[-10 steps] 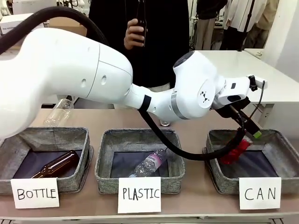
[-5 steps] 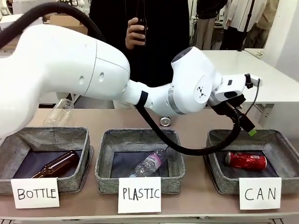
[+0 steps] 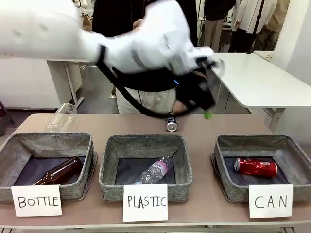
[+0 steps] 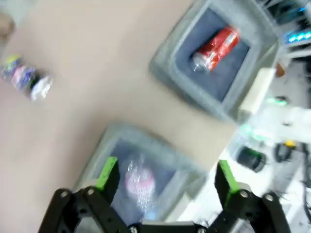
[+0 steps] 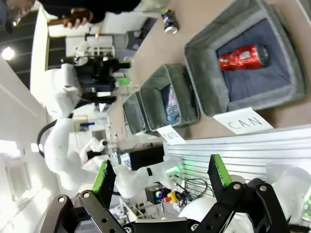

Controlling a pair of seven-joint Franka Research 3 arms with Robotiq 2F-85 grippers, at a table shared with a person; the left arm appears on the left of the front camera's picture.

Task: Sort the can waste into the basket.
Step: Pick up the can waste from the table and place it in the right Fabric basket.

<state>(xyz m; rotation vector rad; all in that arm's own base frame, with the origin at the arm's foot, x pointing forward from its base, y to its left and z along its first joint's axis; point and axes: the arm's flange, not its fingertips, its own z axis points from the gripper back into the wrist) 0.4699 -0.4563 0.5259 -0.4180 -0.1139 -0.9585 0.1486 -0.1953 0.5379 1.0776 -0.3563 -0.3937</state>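
Drop done — dented red drink can [image 3: 255, 167] now lies in grey woven CAN basket [image 3: 224, 180]. I've swung left hand [image 4: 166, 177] back, fingers apart and empty. Dark blue and silver can [image 3: 171, 122] remains on worktop [image 3: 204, 131]; right hand [image 5: 161, 177] is spread.

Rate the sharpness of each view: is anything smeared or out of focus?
Front view: the left arm is motion-smeared; the baskets and red can stay crisp. Left wrist view: blurred throughout, the blue can a streak. Right wrist view: sharp, though rolled sideways, wide-angle.
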